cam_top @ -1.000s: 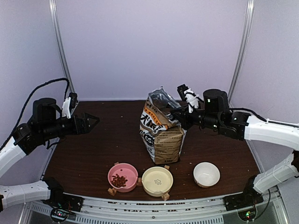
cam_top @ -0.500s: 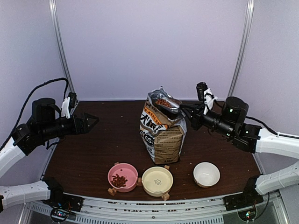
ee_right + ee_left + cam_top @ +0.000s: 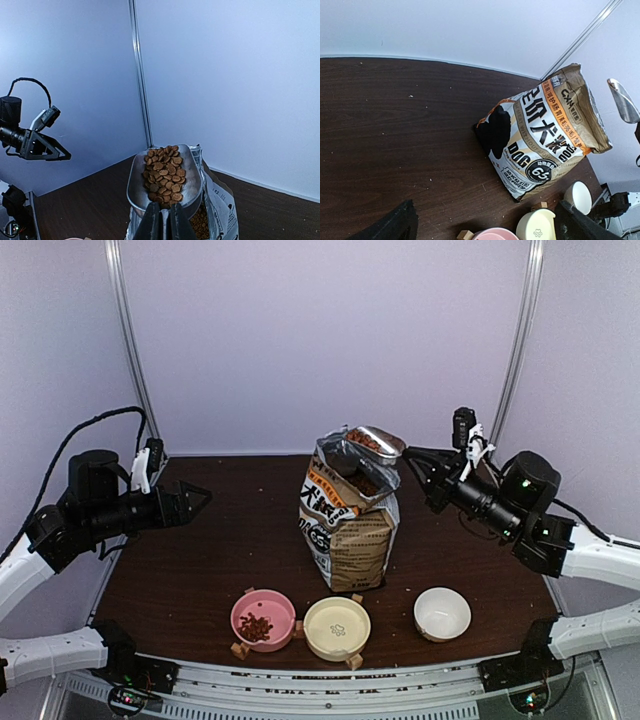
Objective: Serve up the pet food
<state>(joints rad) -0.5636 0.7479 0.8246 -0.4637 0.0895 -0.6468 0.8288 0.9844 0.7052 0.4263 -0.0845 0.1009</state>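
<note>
Pet food point(image 3: 165, 172) heaps in a shiny metal scoop point(image 3: 192, 187), and my right gripper point(image 3: 163, 220) is shut on the scoop's handle. The scoop point(image 3: 375, 441) hangs level just above the open mouth of the kraft-brown bag point(image 3: 345, 525), which stands mid-table. More kibble shows inside the bag point(image 3: 200, 222). My right gripper point(image 3: 418, 464) sits to the right of the bag top. A pink bowl point(image 3: 281, 602) at the front holds a little pet food point(image 3: 256, 626). My left gripper point(image 3: 196, 497) hovers open at the far left, holding nothing.
A cream bowl point(image 3: 337, 645) and a white bowl point(image 3: 442, 629) stand to the right of the pink one along the front edge. In the left wrist view the bag point(image 3: 545, 135) and the cream bowl point(image 3: 536, 225) lie ahead of my left gripper point(image 3: 484, 212).
My right arm has drawn back to the right and lifted the filled scoop out of the bag mouth. The left arm has not moved.
</note>
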